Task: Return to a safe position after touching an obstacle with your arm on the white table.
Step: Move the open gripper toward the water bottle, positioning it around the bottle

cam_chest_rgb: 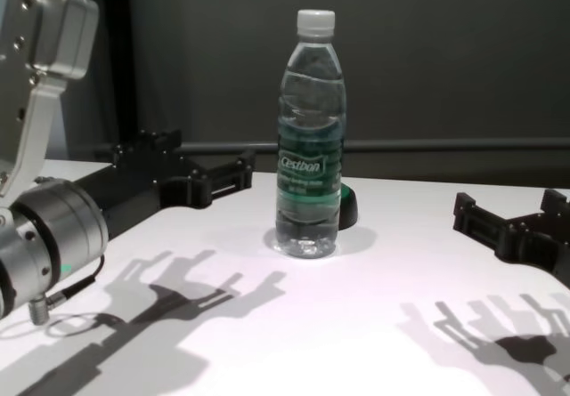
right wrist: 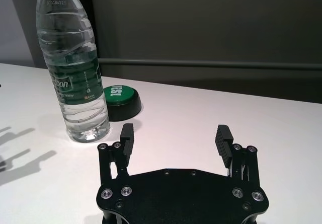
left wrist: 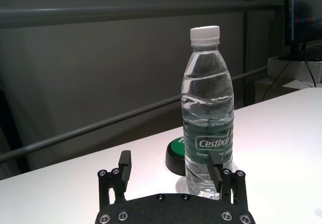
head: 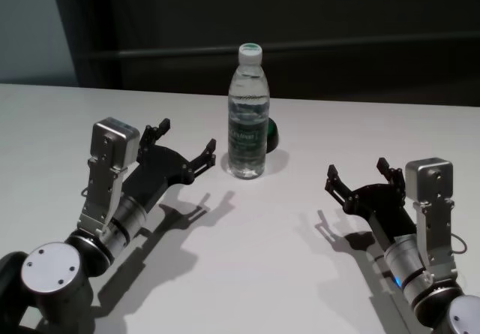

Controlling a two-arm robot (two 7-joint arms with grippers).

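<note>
The obstacle (head: 248, 116) is a clear water bottle with a white cap and a dark green label, standing upright near the middle of the white table (head: 292, 274). My left gripper (head: 186, 140) hovers open just left of it, its nearer fingertip a small gap away. In the left wrist view the bottle (left wrist: 207, 118) rises right behind one finger of the left gripper (left wrist: 170, 168). My right gripper (head: 357, 169) is open and empty, well to the bottle's right and nearer me. In the right wrist view the right gripper (right wrist: 175, 136) is clear of the bottle (right wrist: 73, 68).
A round green button on a black base (head: 271, 134) sits right behind the bottle, also shown in the left wrist view as the button (left wrist: 176, 156). The table's far edge (head: 360, 100) runs along a dark wall with a rail.
</note>
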